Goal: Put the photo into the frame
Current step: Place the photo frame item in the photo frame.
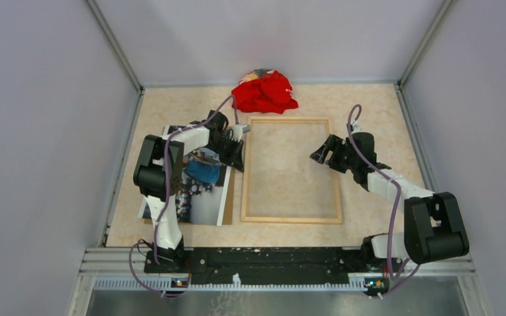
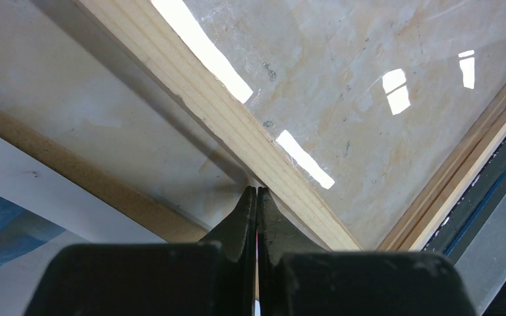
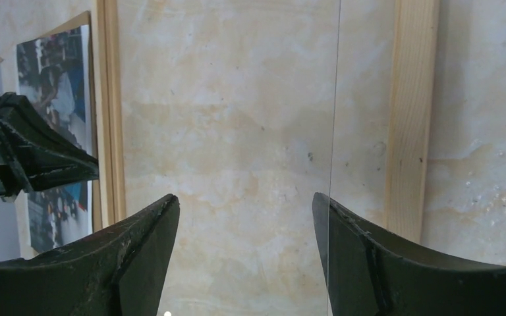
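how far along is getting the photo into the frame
Early. Done: the frame lies flat mid-table. In hand: the left gripper, jaws shut, is at the frame's left rail; the right gripper hovers over the frame, jaws open, holding nothing. Left: the photo lies outside, left of the frame, so it must be moved in.
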